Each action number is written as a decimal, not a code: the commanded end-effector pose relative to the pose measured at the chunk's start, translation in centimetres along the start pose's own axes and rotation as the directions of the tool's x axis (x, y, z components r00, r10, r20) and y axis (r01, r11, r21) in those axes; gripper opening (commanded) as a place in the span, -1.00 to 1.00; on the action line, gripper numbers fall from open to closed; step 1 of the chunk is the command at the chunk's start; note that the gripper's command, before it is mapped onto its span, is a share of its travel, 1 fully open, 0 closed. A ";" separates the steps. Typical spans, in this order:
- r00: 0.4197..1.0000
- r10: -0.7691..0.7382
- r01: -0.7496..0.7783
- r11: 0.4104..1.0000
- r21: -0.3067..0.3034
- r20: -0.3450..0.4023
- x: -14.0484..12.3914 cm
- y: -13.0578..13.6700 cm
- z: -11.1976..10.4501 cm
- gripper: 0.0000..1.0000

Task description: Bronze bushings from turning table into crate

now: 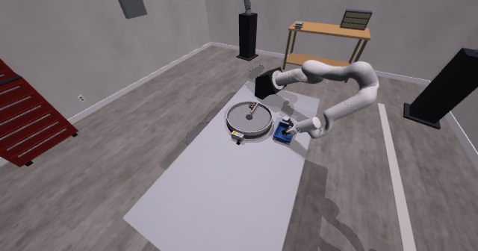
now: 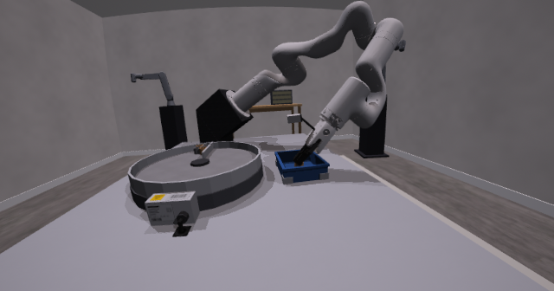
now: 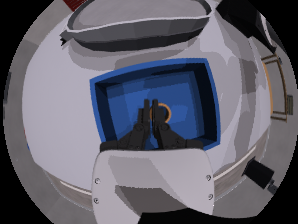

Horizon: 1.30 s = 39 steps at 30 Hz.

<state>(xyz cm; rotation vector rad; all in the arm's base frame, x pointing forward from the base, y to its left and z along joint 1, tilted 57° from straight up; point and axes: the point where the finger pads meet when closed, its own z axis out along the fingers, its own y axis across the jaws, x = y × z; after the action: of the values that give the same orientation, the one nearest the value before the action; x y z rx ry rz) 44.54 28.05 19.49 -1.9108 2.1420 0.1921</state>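
My gripper [image 3: 150, 106] reaches down inside the blue crate, which stands right of the turning table [image 2: 196, 167]. The fingers are shut on the wall of a bronze bushing [image 3: 161, 115], a small orange ring held low over the crate floor. In the top and exterior views the gripper [image 2: 299, 158] tips into the crate [image 2: 301, 167] and hides the bushing; it shows the same way from above [image 1: 286, 131]. A few small bushings [image 1: 253, 105] lie near the far rim of the turning table [image 1: 249, 119] beside a guide bar; they also show in the exterior view [image 2: 200, 147], too small to sort by colour.
A grey control box [image 2: 170, 208] with a yellow label sits at the table's front. The arm's black base [image 2: 218, 115] stands behind the turning table. A wooden shelf [image 1: 328, 42] and black pillars stand farther off.
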 end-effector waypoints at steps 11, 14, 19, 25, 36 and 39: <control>1.000 0.000 0.000 1.000 0.001 0.000 0.0 0.0 0.0 -0.77; 1.000 0.000 0.000 1.000 0.001 0.000 0.0 0.0 0.0 -0.77; 1.000 0.000 0.000 1.000 0.001 0.000 0.0 0.0 0.0 -0.77; 1.000 0.000 0.000 1.000 0.001 0.000 0.0 0.0 0.0 -0.77; 1.000 0.000 0.000 1.000 0.001 0.000 0.0 0.0 0.0 -0.77; 1.000 0.000 0.000 1.000 0.001 0.000 0.0 0.0 0.0 -0.77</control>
<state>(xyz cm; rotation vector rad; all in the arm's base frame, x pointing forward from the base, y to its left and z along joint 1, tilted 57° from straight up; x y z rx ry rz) 44.54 28.05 19.49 -1.9108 2.1421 0.1921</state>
